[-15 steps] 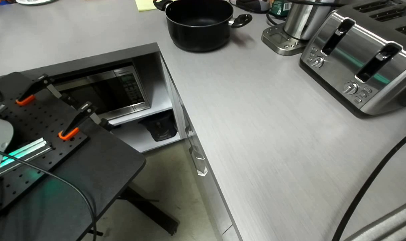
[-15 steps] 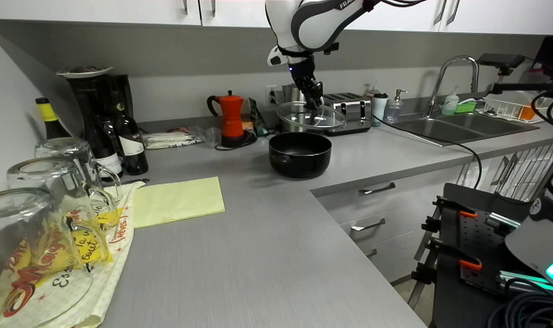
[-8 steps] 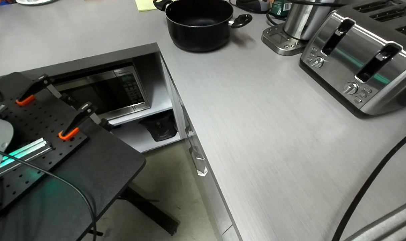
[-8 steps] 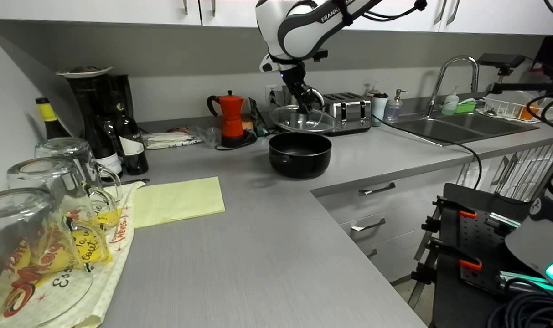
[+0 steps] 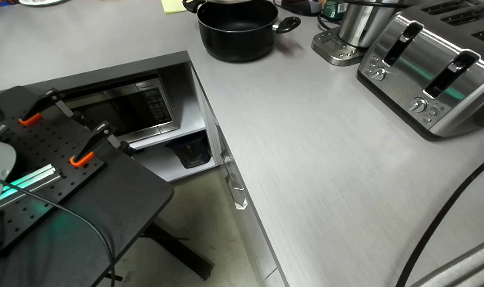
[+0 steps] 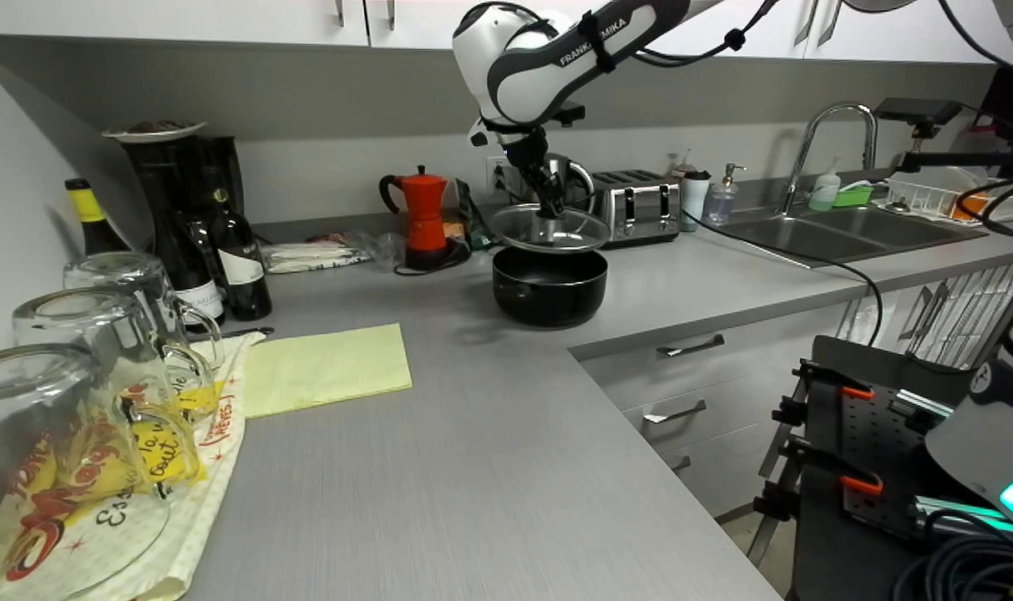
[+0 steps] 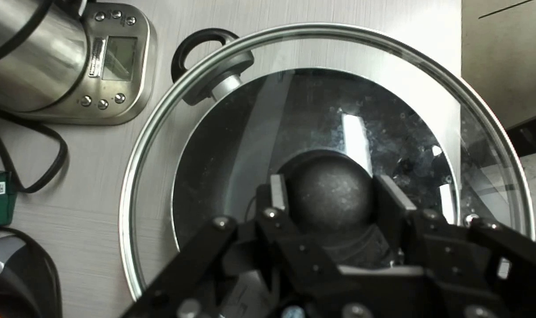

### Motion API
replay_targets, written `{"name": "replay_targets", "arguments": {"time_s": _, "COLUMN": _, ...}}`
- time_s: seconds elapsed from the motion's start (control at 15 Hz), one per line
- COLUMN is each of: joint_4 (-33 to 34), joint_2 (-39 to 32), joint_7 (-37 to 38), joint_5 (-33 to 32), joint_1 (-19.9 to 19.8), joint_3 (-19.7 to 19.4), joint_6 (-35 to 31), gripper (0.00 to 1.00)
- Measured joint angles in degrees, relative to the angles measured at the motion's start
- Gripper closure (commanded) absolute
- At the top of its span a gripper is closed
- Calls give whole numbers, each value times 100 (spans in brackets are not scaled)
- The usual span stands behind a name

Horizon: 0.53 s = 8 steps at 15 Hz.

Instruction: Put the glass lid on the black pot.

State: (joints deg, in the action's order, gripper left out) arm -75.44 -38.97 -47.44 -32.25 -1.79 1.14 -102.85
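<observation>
The black pot [image 6: 549, 296] stands upright on the counter, and it also shows in an exterior view [image 5: 236, 44] with both side handles. My gripper [image 6: 548, 213] is shut on the dark knob of the glass lid [image 6: 585, 232] and holds the lid just above the pot's opening. In the wrist view the fingers [image 7: 332, 192] flank the round knob, and the lid's metal rim [image 7: 314, 29] encircles the pot opening seen through the glass. One pot handle [image 7: 181, 55] sticks out past the rim. A sliver of the lid [image 5: 228, 1] shows at an exterior view's top edge.
A steel kettle on its base [image 7: 122, 57] and a steel toaster [image 5: 429, 75] stand beside the pot. A red moka pot [image 6: 424, 213] stands behind it. A yellow cloth [image 6: 326, 367] lies on the counter. The counter edge [image 6: 574, 349] is close to the pot.
My gripper and the lid have moved left and down in an exterior view, from behind the pot to over it. The lid's edge now enters an exterior view's top. The pot has not moved.
</observation>
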Motion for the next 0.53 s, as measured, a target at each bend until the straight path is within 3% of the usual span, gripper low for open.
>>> {"name": "replay_targets", "arguments": {"time_s": 0.53, "joint_4": 667, "joint_2": -601, "joint_7": 1, "joint_5": 12, "joint_1": 4, "joint_3": -94, "joint_6": 241, "gripper": 75}}
